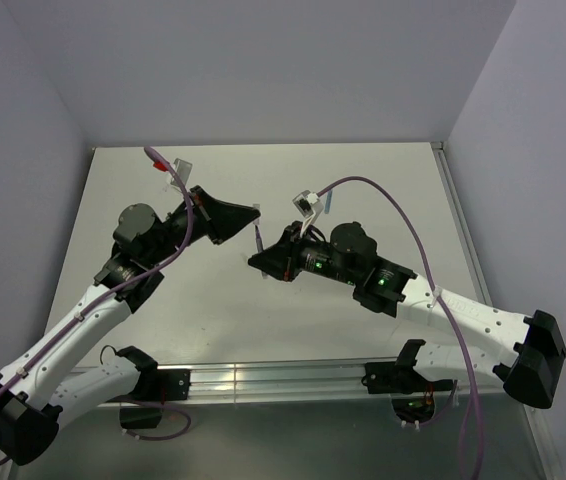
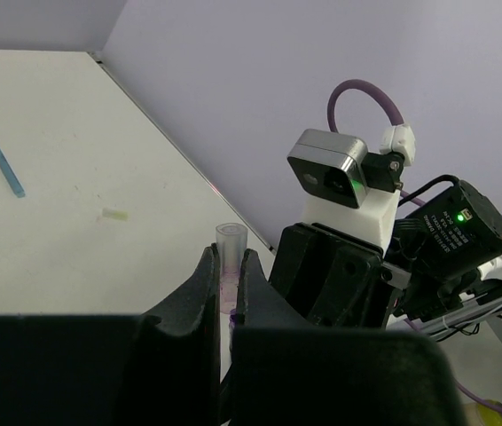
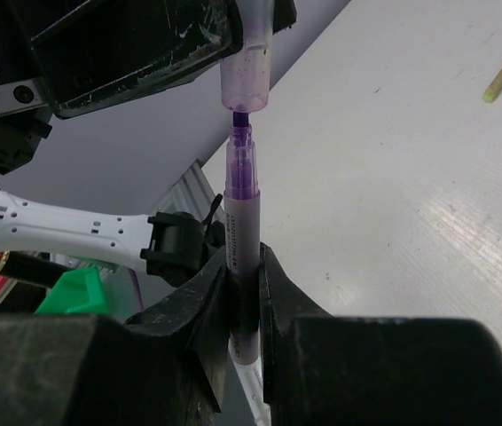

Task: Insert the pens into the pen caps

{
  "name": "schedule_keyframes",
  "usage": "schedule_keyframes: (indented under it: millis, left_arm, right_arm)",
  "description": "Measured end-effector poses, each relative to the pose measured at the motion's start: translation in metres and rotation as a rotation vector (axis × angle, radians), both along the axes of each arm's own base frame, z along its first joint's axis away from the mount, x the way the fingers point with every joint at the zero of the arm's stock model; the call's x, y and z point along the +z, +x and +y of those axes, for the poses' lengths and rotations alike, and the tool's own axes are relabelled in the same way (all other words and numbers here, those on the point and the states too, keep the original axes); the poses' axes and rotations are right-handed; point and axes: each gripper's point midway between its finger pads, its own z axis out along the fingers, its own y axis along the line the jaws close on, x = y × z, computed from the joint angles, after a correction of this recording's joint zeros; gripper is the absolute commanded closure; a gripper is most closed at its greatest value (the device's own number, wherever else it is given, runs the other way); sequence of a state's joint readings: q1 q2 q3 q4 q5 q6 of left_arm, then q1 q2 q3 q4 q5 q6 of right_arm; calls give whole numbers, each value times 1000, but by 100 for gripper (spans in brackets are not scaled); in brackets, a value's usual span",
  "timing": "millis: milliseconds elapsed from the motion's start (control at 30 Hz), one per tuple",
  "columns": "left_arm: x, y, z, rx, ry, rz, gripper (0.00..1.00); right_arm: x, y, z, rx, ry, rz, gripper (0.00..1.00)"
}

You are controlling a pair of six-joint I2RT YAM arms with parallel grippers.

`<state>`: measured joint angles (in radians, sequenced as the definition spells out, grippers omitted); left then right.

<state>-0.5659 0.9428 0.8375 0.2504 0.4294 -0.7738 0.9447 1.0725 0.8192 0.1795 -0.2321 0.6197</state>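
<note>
1 purple pen in right jaws, tip at left-held cap

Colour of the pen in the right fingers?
Purple; the pen shows best in the right wrist view.

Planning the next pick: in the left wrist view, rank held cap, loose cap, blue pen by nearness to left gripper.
1. Purple-tinted cap, clamped in the left gripper.
2. Yellowish cap, on the table ahead.
3. Blue pen, far left of view.

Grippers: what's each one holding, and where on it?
Left gripper: pen cap, clamped by the end away from its mouth. Right gripper: grey-purple pen, clamped low on the barrel, tip at the cap's mouth.
</note>
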Motion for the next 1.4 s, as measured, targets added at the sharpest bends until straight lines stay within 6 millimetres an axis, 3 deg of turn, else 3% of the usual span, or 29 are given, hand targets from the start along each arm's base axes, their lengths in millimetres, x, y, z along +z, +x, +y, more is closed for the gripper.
schedule_keyframes:
  millis: [1400]
  left_arm:
    - [-3,6,-3,-11,-10,22,100]
  right_arm:
    - [-6,7,1,-33,-14,10,100]
